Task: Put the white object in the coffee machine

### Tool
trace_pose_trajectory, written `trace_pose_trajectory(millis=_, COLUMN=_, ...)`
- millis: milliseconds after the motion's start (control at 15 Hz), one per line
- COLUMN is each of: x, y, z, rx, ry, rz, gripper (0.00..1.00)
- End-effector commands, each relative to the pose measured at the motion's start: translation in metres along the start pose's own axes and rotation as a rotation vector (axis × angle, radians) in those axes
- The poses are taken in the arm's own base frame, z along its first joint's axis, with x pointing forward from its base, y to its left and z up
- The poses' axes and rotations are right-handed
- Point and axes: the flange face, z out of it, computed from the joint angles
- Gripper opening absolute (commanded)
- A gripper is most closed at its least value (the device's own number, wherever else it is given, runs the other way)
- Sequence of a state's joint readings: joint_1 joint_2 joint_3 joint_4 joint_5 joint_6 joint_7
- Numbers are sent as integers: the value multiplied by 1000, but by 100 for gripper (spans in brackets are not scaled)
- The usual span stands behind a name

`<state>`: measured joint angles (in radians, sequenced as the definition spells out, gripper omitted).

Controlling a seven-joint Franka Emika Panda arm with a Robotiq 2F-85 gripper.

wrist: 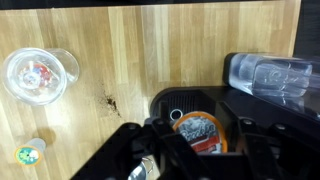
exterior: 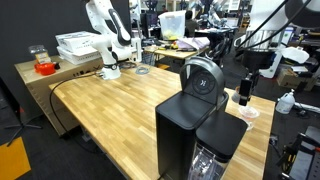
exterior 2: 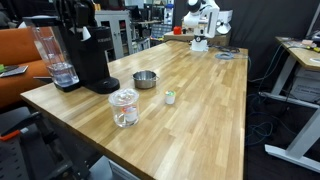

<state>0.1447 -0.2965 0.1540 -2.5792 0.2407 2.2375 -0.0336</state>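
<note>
In the wrist view my gripper (wrist: 195,152) hangs right above the black coffee machine (wrist: 268,112). A white pod with an orange and silver lid (wrist: 198,128) sits between my fingers, lid up, over the machine's rounded dark drip tray. My fingers seem shut on its sides. The machine stands at a table corner in both exterior views (exterior: 185,130) (exterior 2: 92,60), with its silver-ringed brew head (exterior: 203,78) on top. A dark shape above the machine (exterior 2: 75,14) seems to be my gripper. A second small white and green object (wrist: 28,153) (exterior 2: 170,97) lies on the table.
A clear water tank (wrist: 265,75) (exterior 2: 55,55) is on the machine's side. A clear plastic cup (wrist: 40,75) (exterior 2: 124,107) and a metal bowl (exterior 2: 145,79) stand on the wooden table (exterior 2: 200,110). A white arm (exterior: 105,40) (exterior 2: 200,25) stands at the far end.
</note>
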Motion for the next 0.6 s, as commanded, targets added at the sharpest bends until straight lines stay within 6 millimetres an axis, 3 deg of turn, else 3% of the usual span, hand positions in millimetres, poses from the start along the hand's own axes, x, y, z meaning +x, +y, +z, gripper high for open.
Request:
trace_pose_trajectory(millis=0, x=-9, y=-19, z=-17, rx=-1, ry=24, rz=14, gripper=25)
trace_pose_trajectory(millis=267, x=-17, y=-34, z=-35, rx=-13, ry=67, rz=25, gripper=25)
trace_pose_trajectory(millis=533, x=-17, y=-35, z=-46, rx=-13, ry=98, rz=24, gripper=25)
